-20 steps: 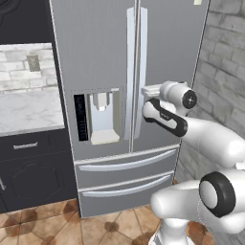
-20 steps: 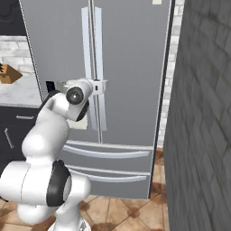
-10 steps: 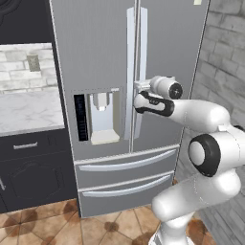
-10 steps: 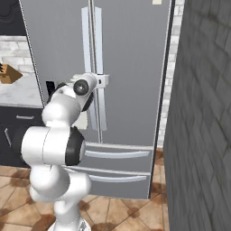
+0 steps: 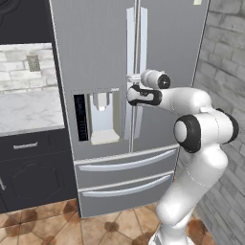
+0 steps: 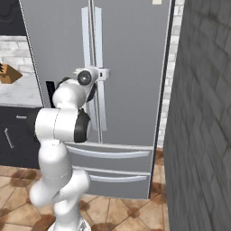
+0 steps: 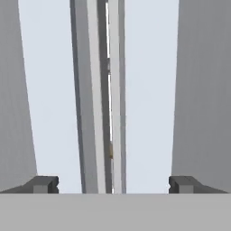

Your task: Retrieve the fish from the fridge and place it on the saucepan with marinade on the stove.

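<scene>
Because the fish is presumably behind closed doors, the claw hangs spread wide at the fridge, both bar handles between its fingertips, gripping nothing.

A home kitchen: beside the steel fridge sit a marble counter, dark cabinets and a knife block.

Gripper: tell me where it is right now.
The gripper is open at the fridge's two centre bar handles, right of the water dispenser.
</scene>
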Tool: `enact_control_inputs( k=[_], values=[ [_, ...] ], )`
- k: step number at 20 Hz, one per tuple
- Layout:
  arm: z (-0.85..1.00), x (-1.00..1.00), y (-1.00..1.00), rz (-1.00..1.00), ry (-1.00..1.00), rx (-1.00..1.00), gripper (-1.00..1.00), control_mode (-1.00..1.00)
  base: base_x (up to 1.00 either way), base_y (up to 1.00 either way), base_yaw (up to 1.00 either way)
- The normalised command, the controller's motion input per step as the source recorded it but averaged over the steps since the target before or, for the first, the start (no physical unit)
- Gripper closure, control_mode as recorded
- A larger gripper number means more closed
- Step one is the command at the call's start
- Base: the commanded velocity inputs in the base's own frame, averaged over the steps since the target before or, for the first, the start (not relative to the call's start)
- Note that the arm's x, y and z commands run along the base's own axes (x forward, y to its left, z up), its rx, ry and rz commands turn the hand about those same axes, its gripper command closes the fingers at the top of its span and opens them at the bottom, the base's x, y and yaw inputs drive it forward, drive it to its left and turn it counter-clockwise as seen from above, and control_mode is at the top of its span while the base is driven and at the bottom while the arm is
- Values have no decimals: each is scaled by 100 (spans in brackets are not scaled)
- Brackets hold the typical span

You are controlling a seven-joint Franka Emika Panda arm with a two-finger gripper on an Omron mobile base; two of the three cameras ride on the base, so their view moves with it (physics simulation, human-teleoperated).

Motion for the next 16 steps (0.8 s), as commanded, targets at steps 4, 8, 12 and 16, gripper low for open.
enact_control_inputs(
  k=[4, 8, 12, 16],
  values=[
    [-9, 60, -56, 10, 0, 7, -100, -100, 0, 0, 0],
    [0, 36, -32, 6, 2, 5, -100, -100, 0, 0, 0],
    [-6, 33, -2, 0, 0, 0, -100, -100, 0, 0, 0],
    [-20, 79, -8, 2, 0, 0, -100, -100, 0, 0, 0]
  ],
)
